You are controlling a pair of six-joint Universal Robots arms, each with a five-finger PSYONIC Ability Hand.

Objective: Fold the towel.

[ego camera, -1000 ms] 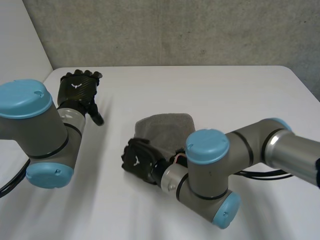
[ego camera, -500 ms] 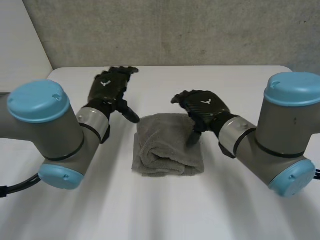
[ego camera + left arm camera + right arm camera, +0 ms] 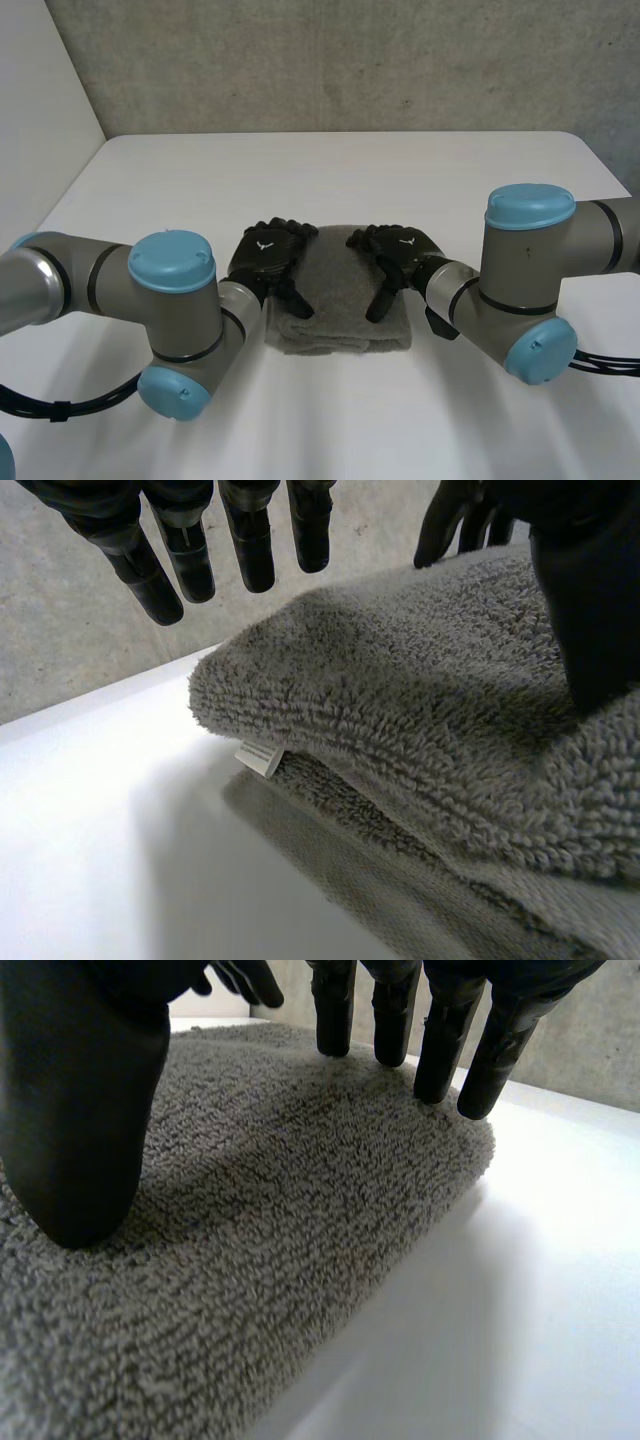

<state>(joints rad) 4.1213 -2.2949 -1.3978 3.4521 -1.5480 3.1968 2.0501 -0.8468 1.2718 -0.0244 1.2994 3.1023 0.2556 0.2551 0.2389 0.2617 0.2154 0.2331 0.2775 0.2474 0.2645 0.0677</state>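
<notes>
Both the left hand (image 3: 268, 250) and right hand (image 3: 400, 250) rest spread on opposite side edges of a folded grey towel (image 3: 340, 295). Folding looks finished; pressing it flat seems next.

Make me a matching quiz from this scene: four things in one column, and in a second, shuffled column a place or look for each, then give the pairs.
Column one
1. towel
2. left hand
3. right hand
4. tag

Column two
A. on the towel's right side, thumb down on it
B. white, peeking out between towel layers
C. grey, folded, lying on the table
D. at the towel's left side

Pairs: 1-C, 2-D, 3-A, 4-B
</notes>
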